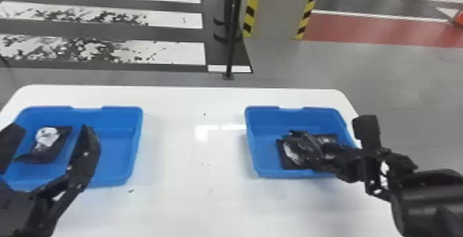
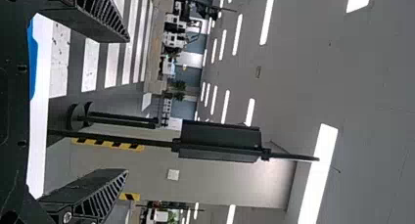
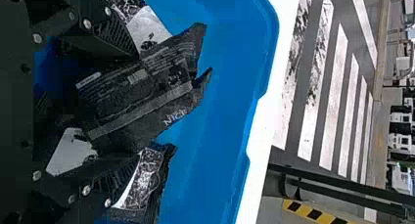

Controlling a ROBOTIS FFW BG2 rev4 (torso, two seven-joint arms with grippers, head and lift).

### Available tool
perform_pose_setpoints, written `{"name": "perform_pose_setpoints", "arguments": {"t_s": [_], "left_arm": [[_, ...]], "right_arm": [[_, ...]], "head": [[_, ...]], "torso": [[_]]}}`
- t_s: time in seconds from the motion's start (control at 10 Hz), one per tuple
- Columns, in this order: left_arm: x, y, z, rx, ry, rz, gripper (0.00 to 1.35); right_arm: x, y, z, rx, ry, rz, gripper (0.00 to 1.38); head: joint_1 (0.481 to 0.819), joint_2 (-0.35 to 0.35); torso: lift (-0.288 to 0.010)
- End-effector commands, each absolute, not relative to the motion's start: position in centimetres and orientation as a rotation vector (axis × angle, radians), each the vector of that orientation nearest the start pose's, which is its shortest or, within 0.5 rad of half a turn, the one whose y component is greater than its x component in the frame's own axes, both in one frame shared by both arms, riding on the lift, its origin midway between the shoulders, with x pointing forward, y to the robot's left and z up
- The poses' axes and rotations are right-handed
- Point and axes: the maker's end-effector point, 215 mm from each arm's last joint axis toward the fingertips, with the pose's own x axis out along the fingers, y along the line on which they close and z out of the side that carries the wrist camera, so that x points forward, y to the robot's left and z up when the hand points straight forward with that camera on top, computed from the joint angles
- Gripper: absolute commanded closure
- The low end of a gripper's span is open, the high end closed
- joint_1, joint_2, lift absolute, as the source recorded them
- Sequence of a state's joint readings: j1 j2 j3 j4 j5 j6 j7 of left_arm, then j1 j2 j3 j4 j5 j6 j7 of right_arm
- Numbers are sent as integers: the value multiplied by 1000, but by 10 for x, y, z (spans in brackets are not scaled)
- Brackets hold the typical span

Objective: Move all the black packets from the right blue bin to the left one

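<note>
The right gripper [image 1: 307, 149] is low inside the right blue bin [image 1: 263, 169]. In the right wrist view, the right gripper [image 3: 138, 106] is closing on a black packet [image 3: 132, 99], bent between its fingers with the printed side showing. One more black packet lies under it, showing [image 3: 147, 31] beside the upper finger and beside the lower. Over the near part of the left blue bin [image 1: 115, 157], the left gripper [image 1: 51, 127] holds nothing; a black packet with a white print [image 1: 48, 145] lies in that bin. The left wrist view has the left gripper [image 2: 128, 105] with fingers wide apart.
Both bins stand on a white table [image 1: 193, 171], with a broad stretch of tabletop between them. Beyond the table's far edge stand a thin black pole [image 1: 232, 40] and a column with yellow and black stripes [image 1: 275, 9].
</note>
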State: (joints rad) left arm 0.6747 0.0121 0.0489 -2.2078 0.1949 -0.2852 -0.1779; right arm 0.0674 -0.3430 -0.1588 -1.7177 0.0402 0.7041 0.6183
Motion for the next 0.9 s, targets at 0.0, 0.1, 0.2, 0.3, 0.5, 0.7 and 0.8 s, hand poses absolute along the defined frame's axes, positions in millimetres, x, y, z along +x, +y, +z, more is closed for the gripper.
{"name": "perform_pose_setpoints", "arguments": {"t_s": [0.0, 0.1, 0.2, 0.3, 0.5, 0.7, 0.8], "left_arm": [[387, 228, -233, -133, -263, -118, 84], [388, 229, -234, -135, -263, -117, 84], [387, 229, -233, -135, -268, -117, 84], [388, 229, -235, -139, -266, -117, 85], [388, 230, -235, -144, -269, -115, 85], [387, 230, -235, -149, -274, -116, 87], [387, 230, -236, -150, -274, -115, 87]], "right_arm": [[503, -342, -465, -140, 664, 343, 938], [503, -342, -465, -135, 664, 344, 1058], [503, -340, -465, -132, 664, 346, 1061], [502, -338, -466, -126, 664, 347, 1093], [498, -336, -468, -124, 664, 339, 1121], [498, -335, -439, -117, 567, 322, 1121], [502, -329, -428, -102, 528, 336, 1121]], "head": [[695, -149], [695, -147], [695, -144], [695, -142], [695, -138], [695, -136], [695, -134]], "torso": [[-140], [-140], [-140], [-140], [-140], [-140], [-140]]}}
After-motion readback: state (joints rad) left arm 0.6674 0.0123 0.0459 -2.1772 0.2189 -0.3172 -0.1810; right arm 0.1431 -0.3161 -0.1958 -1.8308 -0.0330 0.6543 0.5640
